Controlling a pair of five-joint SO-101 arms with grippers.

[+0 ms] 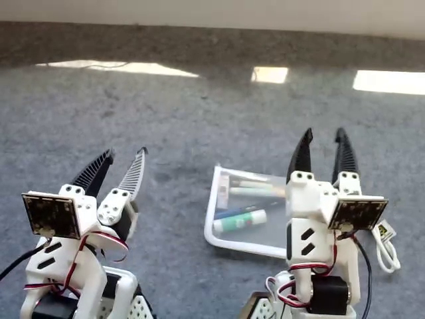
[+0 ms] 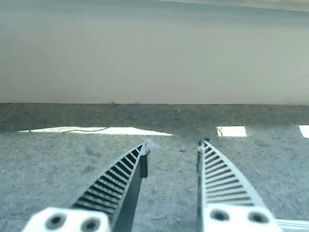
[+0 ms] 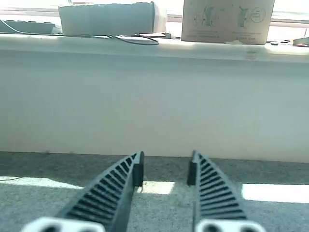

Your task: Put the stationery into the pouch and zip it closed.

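Nearest, my two arms stand at the tabletop's (image 1: pixel 166 119) 6 o'clock edge. My left gripper (image 1: pixel 126 154) is at 8 o'clock and my right gripper (image 1: pixel 324 133) at 4 o'clock, both with fingers spread and holding nothing. Just beyond, at 5 o'clock and partly behind my right arm, the clear pouch (image 1: pixel 211 214) lies flat, with stationery (image 1: pixel 240 222) apparently inside. I cannot tell whether its zip is closed. I judge drawing back to rest is the step in hand: both grippers are well above the tabletop and closing.

white looped cable (image 1: pixel 383 232) on grey carpet (image 1: pixel 166 126); cardboard box (image 3: pixel 227 20), white device (image 3: pixel 111 18) on sill (image 3: pixel 145 44).
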